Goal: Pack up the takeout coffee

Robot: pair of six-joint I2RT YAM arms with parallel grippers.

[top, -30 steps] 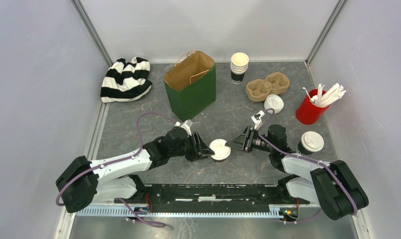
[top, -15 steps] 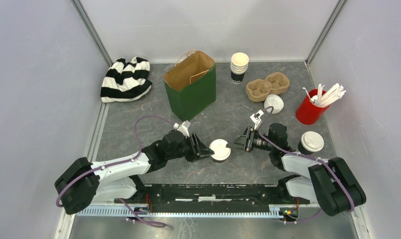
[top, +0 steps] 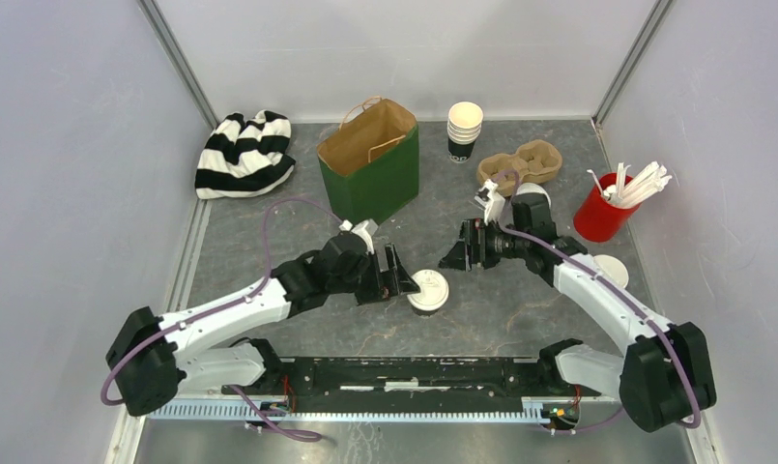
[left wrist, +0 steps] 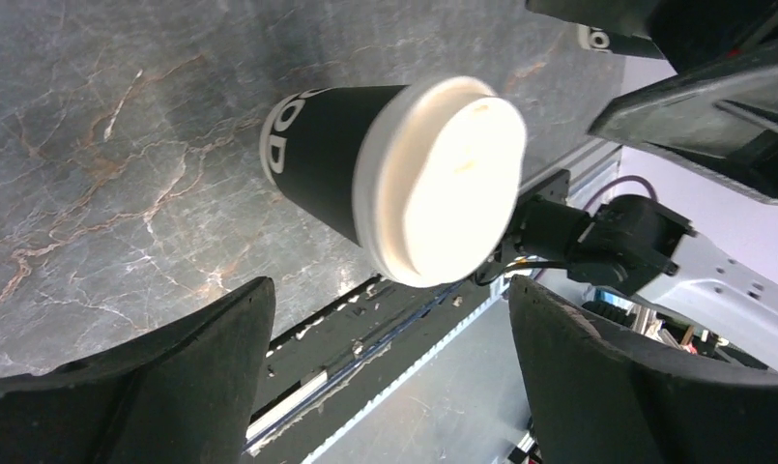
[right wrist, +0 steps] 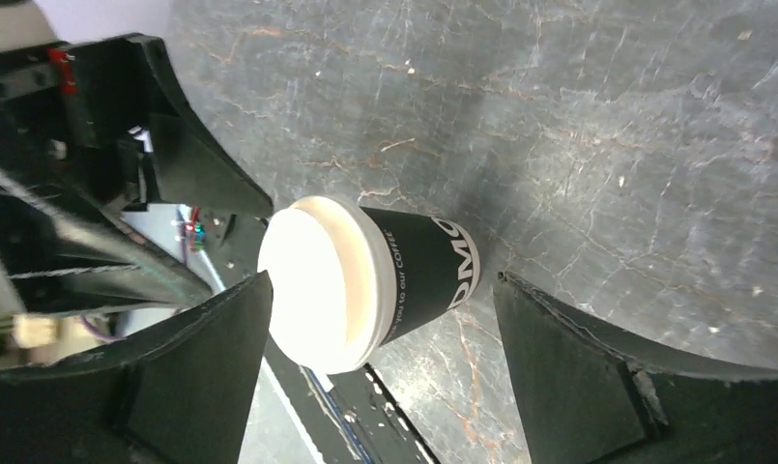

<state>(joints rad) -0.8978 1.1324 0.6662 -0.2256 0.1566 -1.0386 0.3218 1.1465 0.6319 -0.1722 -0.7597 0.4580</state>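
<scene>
Left tool (top: 394, 274) and right tool (top: 457, 253) stand wide open, empty; the cup (left wrist: 317, 155) stands between them, gripped by neither.

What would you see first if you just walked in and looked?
A small dark paper cup with a white plastic lid stands alone in the middle of the grey table. The left arm's fingers and the right arm's fingers point at it from each side, open, not touching. Behind it stands an open green paper bag.
</scene>
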